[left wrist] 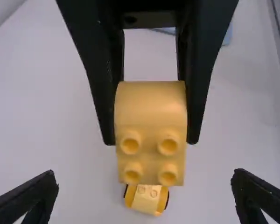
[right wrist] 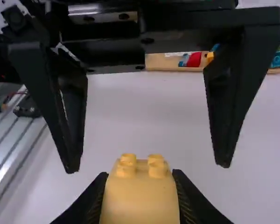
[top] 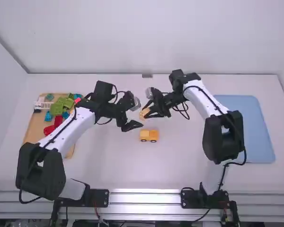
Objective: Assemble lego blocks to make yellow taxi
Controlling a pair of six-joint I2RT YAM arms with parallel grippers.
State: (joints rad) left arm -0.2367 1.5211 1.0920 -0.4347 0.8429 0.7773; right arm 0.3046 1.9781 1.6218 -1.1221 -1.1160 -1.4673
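Left wrist view: the right gripper (left wrist: 151,142) clasps the yellow block (left wrist: 150,109), likely light, stiff and slick, best pinched across its sides, while the left gripper (left wrist: 145,173) gapes empty.

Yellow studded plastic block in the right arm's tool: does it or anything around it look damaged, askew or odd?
Nothing stands out. The yellow block sits squarely in the right tool, the left tool is open and empty, and the yellow wheeled vehicle stands upright on the white table.
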